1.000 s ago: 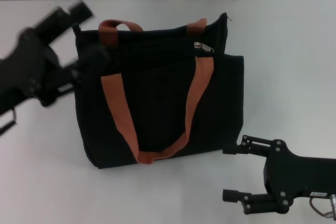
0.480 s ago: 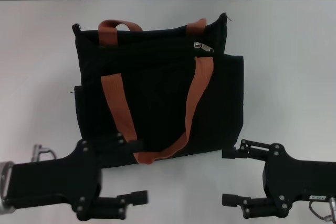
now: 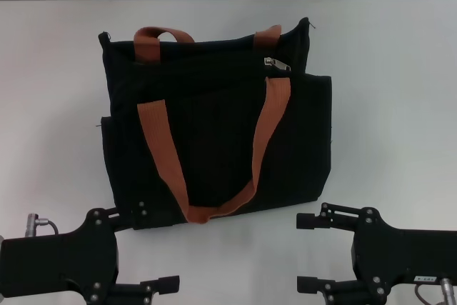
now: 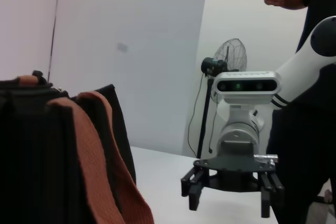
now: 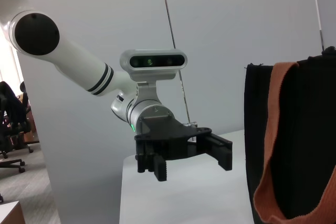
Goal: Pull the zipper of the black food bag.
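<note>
One zipper [image 3: 277, 64]: small silver slider with flat tab, on the black track along the bag's top edge, toward the robot's right end, just beside where the near strap meets the top. Track itself hard to trace against black fabric.

One black food bag [image 3: 214, 141], standing on the white table [image 3: 400, 91], centre of the head view, front panel facing the robot. Two orange-brown straps: the near strap [image 3: 214, 155] loops down across the front panel; the far strap [image 3: 161, 37] shows only as short pieces at the top edge, the rest hidden behind the bag. Bag's lower left corner is covered by the left arm.

Two grippers, both low at the near edge, both cut off by the frame.

Left gripper [image 3: 153, 248]: near the bag's lower left corner, fingers pointing toward the robot's right, spread apart, holding nothing. The right wrist view shows it [image 5: 181, 158] clearly, jaws parted, empty.

Right gripper [image 3: 314, 251]: just off the bag's lower right corner, apart from it, fingers pointing toward the robot's left, spread and empty. The left wrist view confirms [image 4: 231, 195].

Neither gripper near the zipper.
</note>
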